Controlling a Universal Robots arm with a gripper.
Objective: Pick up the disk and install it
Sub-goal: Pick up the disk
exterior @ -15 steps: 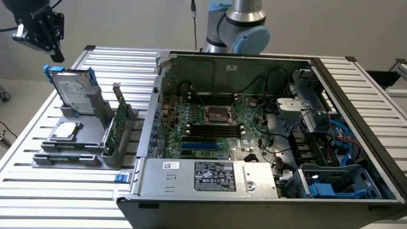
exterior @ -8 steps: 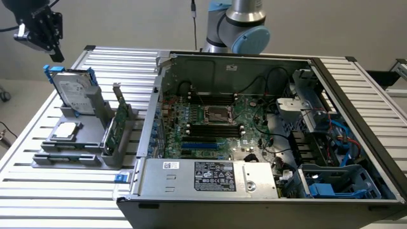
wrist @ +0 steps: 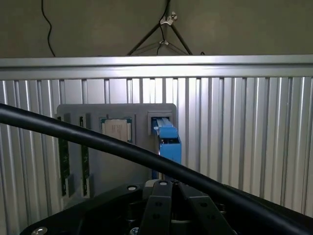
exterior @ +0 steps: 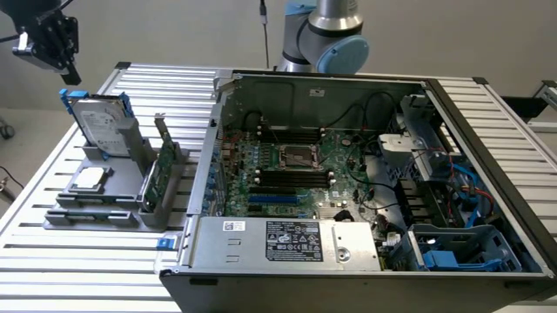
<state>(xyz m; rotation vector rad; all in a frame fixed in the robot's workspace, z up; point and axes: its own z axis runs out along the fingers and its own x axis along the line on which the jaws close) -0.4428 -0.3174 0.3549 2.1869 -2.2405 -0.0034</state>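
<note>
The task has hardly begun. The disk (exterior: 102,127) stands on edge in its slot in the grey holder (exterior: 130,195) on the slatted table (exterior: 52,261), at the left of the exterior view. It sits beside a small square chip (exterior: 91,178) and a thin green card (exterior: 159,168). The gripper (exterior: 66,73) hangs in the upper left of that frame, above the disk and clear of it. In the wrist view its fingers (wrist: 159,205) are pressed together and pinch nothing, and the blue carrier frame (wrist: 169,142) shows beyond them, untouched. The open computer case (exterior: 487,130) fills the centre and right of the exterior view. Its blue-grey cage (exterior: 461,251) at the lower right looks a likely bay. Both the pick-up and the install remain to be done.
</note>
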